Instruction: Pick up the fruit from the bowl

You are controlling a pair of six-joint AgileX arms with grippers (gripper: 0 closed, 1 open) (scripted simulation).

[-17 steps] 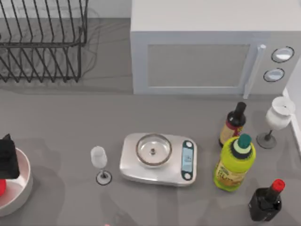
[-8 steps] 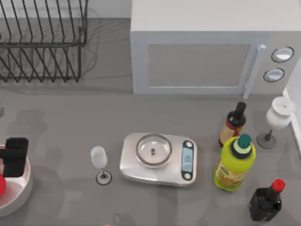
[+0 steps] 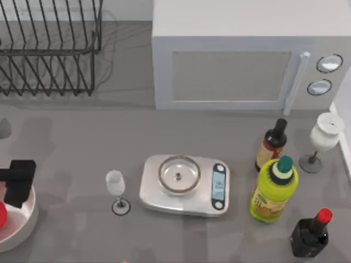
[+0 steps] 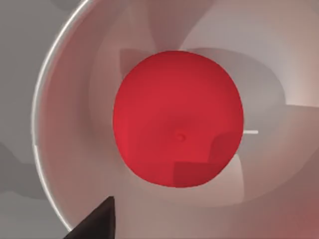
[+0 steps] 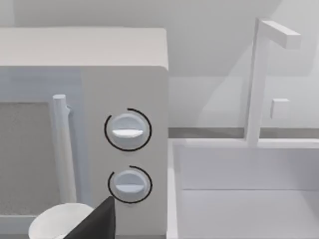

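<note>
Fruit (image 4: pixel 178 132) inside bowl (image 4: pixel 75 99), left tool (image 3: pixel 19 178) above, opening unclear

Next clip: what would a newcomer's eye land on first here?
Probably the fruit, a bright red ball sitting in the white bowl at the table's left edge, with the left gripper over the bowl's rim. After that, the big microwave at the back, and the steel-panned scale mid-table with bottles clustered to its right.
</note>
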